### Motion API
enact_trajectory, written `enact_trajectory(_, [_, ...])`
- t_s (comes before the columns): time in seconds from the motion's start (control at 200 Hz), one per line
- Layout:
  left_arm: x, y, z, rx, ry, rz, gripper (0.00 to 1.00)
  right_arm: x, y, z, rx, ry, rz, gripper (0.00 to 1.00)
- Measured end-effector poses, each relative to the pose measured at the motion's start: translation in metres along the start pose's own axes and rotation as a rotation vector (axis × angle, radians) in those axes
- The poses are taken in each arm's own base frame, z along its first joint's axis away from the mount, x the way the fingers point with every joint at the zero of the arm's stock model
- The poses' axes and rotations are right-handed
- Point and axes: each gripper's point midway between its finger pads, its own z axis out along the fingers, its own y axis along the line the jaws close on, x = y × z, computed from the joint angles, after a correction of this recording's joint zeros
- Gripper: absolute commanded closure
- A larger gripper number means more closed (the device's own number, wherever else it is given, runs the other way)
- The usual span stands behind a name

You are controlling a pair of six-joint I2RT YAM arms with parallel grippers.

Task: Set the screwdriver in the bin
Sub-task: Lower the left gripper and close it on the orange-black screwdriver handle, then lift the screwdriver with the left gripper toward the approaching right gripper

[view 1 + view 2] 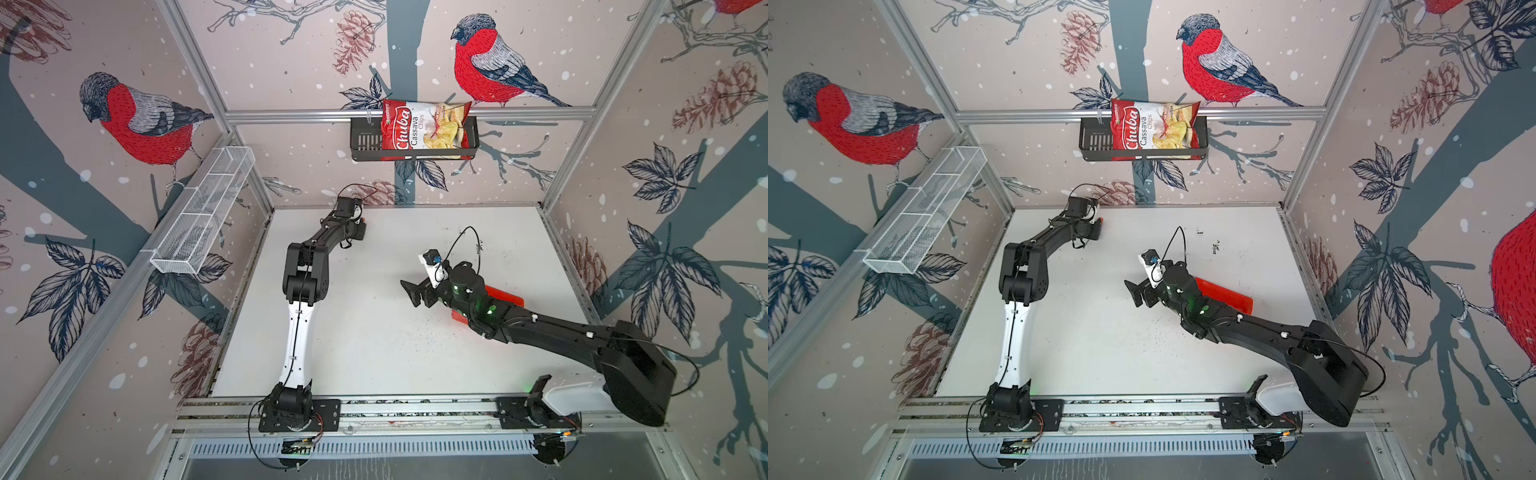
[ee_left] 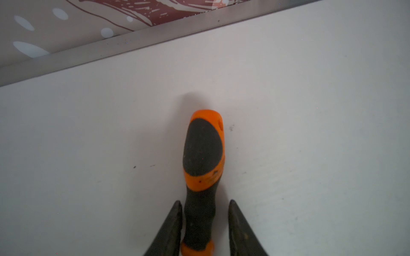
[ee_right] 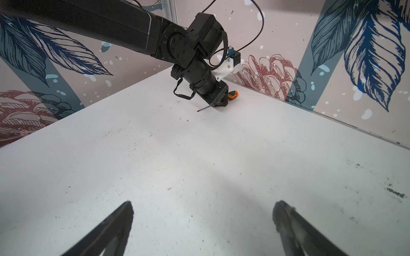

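The screwdriver point(image 2: 203, 150) lies flat on the white table near the back wall, its orange-and-black handle end peeking out in both top views point(image 1: 363, 219) point(image 1: 1100, 220). My left gripper point(image 2: 204, 201) straddles the dark neck of the handle. One finger rests against it, and a thin gap shows beside the other finger point(image 2: 235, 212). The right wrist view shows the thin shaft point(image 3: 203, 109) sticking out behind that gripper point(image 3: 221, 103). The red bin point(image 1: 505, 296) point(image 1: 1225, 291) sits on the right of the table, largely hidden under my right arm. My right gripper point(image 1: 411, 293) point(image 3: 203, 202) hovers wide open and empty over bare table.
A black slotted basket point(image 1: 365, 141) holding a chips bag point(image 1: 424, 129) hangs on the back wall. A white wire-mesh tray point(image 1: 203, 212) is fixed to the left wall. A metal rail point(image 2: 133, 44) edges the table just beyond the screwdriver.
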Motion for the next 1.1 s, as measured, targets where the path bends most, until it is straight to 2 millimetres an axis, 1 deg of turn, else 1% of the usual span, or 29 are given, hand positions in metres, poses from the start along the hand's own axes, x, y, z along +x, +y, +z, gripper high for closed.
enact_trajectory(0.28, [0.0, 0.002, -0.001, -0.011, 0.003, 0.0, 0.94, 0.001, 0.0, 0.001, 0.001, 0.006, 0.003, 0.0])
enact_trajectory(0.48, [0.006, 0.001, -0.009, -0.009, 0.04, -0.001, 0.94, -0.004, -0.001, 0.002, 0.006, -0.001, 0.021, 0.0])
enact_trajectory(0.605, [0.01, -0.004, -0.021, 0.014, 0.07, -0.004, 0.94, -0.011, -0.001, 0.003, 0.009, -0.016, 0.033, 0.0])
enact_trajectory(0.736, [0.002, -0.008, -0.038, 0.033, 0.052, -0.013, 0.94, -0.018, -0.004, 0.003, 0.023, -0.031, 0.058, 0.0])
enact_trajectory(0.896, [-0.013, -0.016, -0.068, 0.074, -0.003, -0.057, 0.94, -0.025, -0.014, 0.002, 0.048, -0.048, 0.107, 0.0])
enact_trajectory(1.101, [-0.027, -0.034, -0.112, 0.165, -0.113, -0.127, 0.94, -0.049, -0.035, -0.003, 0.137, -0.114, 0.226, 0.0])
